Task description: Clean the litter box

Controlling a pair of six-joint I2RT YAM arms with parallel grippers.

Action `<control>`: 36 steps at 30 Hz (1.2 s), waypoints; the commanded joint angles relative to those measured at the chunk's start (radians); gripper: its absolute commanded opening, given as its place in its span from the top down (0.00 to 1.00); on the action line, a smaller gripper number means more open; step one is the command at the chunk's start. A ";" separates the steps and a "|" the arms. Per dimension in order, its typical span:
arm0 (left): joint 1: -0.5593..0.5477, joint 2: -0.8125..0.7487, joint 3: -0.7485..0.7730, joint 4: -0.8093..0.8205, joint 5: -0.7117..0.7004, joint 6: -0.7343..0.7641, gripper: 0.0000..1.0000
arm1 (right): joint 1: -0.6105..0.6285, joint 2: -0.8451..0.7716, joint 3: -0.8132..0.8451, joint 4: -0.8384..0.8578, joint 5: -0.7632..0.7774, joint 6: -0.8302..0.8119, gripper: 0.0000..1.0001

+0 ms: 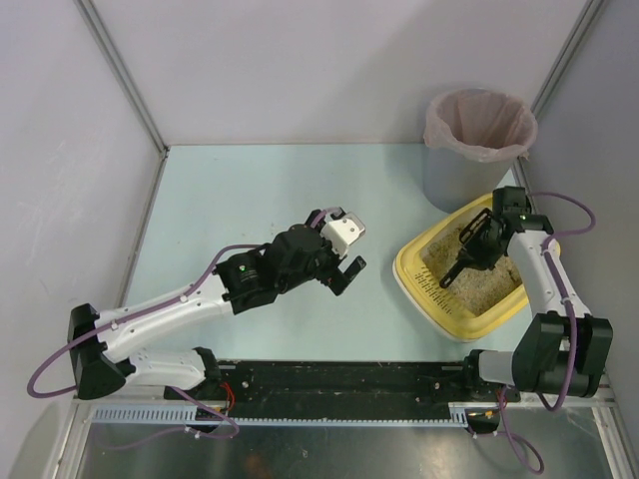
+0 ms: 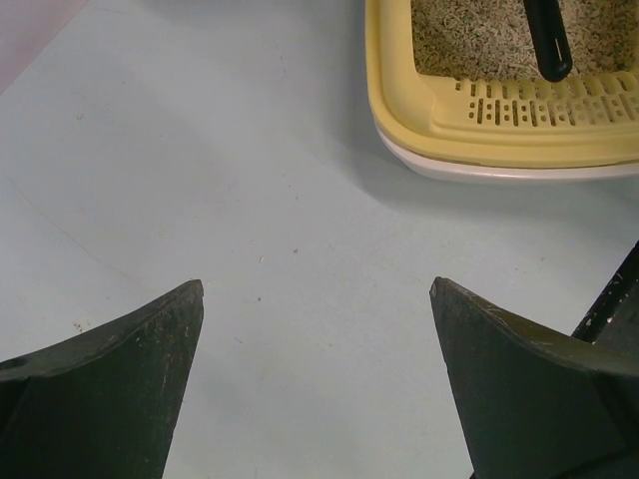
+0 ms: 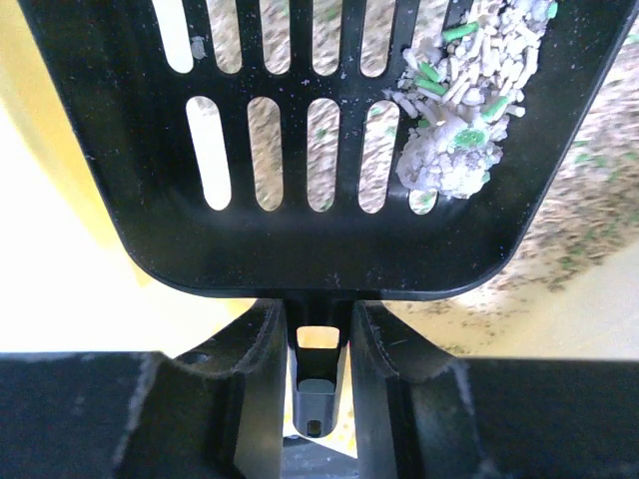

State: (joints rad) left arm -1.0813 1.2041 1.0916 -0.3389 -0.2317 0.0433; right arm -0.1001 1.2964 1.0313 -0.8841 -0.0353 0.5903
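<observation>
The yellow litter box [image 1: 414,271] sits at the right of the table, beige litter [image 1: 489,284] inside. My right gripper [image 1: 487,238] hangs over it, shut on the handle of a black slotted scoop [image 1: 461,261]. In the right wrist view the scoop [image 3: 300,230] carries a whitish clump with green pellets [image 3: 454,130] in its right corner, and my right gripper [image 3: 319,324] clamps the handle above the litter [image 3: 589,200]. My left gripper [image 1: 351,249] hovers open and empty over the table left of the box. Its wrist view shows the left gripper [image 2: 315,289] wide apart, with the box rim [image 2: 499,140] ahead.
A grey round bin with a pink bag liner [image 1: 477,140] stands just behind the litter box at the back right. Grey walls close the table at the left and back. A black rail [image 1: 339,379] runs along the near edge.
</observation>
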 commanded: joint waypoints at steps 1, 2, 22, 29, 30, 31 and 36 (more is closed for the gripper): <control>-0.006 -0.014 -0.002 0.032 0.009 0.010 0.00 | -0.012 -0.013 0.003 0.028 -0.092 -0.012 1.00; -0.006 -0.012 -0.002 0.031 0.009 0.009 0.00 | -0.045 -0.008 0.001 0.027 -0.057 -0.015 1.00; -0.006 0.003 0.001 0.031 0.020 0.009 0.00 | -0.023 0.000 -0.002 0.062 -0.197 -0.006 1.00; -0.006 -0.003 -0.001 0.032 0.019 0.007 0.00 | -0.115 0.012 -0.037 0.092 -0.271 -0.001 1.00; -0.006 0.000 -0.001 0.031 0.015 0.010 0.00 | -0.083 -0.006 -0.034 0.106 -0.258 0.002 1.00; -0.006 -0.001 0.001 0.029 0.011 0.012 0.00 | -0.051 -0.012 -0.028 0.106 -0.223 -0.001 1.00; -0.006 -0.003 0.001 0.029 0.025 0.004 0.00 | -0.107 -0.020 -0.042 0.063 -0.175 -0.004 1.00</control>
State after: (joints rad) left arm -1.0817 1.2053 1.0916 -0.3386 -0.2245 0.0433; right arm -0.1524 1.3106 0.9951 -0.8238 -0.2588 0.5785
